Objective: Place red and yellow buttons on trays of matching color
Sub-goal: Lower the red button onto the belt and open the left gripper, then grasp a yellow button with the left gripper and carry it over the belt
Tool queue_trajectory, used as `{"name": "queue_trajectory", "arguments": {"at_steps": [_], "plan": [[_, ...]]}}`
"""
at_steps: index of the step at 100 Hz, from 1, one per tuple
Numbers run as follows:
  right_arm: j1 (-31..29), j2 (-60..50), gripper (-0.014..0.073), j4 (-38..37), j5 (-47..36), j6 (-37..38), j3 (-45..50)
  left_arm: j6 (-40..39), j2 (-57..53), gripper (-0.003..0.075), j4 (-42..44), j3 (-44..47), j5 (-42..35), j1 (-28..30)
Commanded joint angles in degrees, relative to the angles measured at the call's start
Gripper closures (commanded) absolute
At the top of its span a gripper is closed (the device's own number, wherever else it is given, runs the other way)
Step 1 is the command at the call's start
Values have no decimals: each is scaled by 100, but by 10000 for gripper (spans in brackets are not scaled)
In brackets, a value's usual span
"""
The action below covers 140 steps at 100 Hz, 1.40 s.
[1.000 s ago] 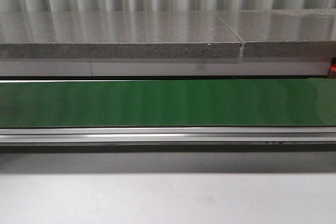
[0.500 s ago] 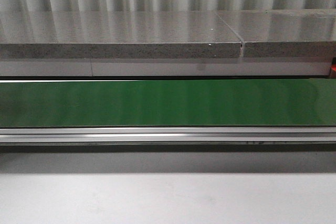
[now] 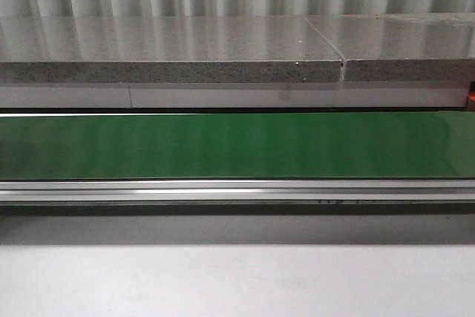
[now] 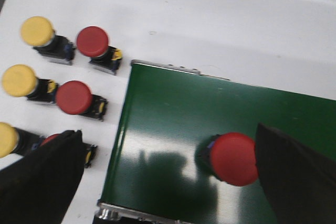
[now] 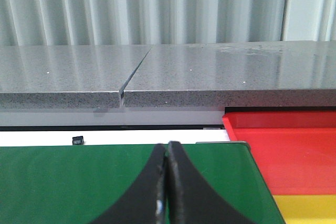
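Note:
In the left wrist view a red button (image 4: 233,159) lies on the green belt (image 4: 168,108), between the fingers of my open left gripper (image 4: 167,132) and close to one finger (image 4: 296,177). Other buttons stand on the white table beside the belt's end: yellow ones (image 4: 37,30) (image 4: 19,80) (image 4: 5,139) and red ones (image 4: 93,41) (image 4: 73,97). The other finger (image 4: 42,179) partly hides one more red cap. My right gripper (image 5: 168,148) is shut and empty over the belt (image 5: 63,182), beside a red tray (image 5: 289,145) and a yellow tray (image 5: 310,209). The front view shows no gripper and no button.
The green belt (image 3: 237,145) runs across the front view with a metal rail (image 3: 237,191) along its near side. A grey stone ledge (image 3: 171,70) and a corrugated wall lie behind it. White table surface (image 3: 237,280) is in front.

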Motion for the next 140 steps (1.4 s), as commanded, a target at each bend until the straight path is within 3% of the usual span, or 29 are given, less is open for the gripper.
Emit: {"name": "queue_trajectory", "arguments": {"at_steps": [1,20,44,74,97,140], "plan": [[-20,-22,661,-60,-468,-18,4,-315,-361,90,129,60,-195,271],[-20,-22,661,-60,-468,-18,4,-941,-709,91,200,858,-258,1027],[-20,-22,661,-60,-468,-18,4,-1935,-860,90,993,2005,-389,1973],[-20,-22,661,-60,-468,-18,4,-1986,-860,90,694,2845,-1336,3064],[-20,-22,661,-60,-468,-18,4,-1942,-468,90,704,2815,-1621,3158],[-20,-22,661,-60,-468,-18,4,-1765,1001,91,616,1799,-1580,3158]]}}
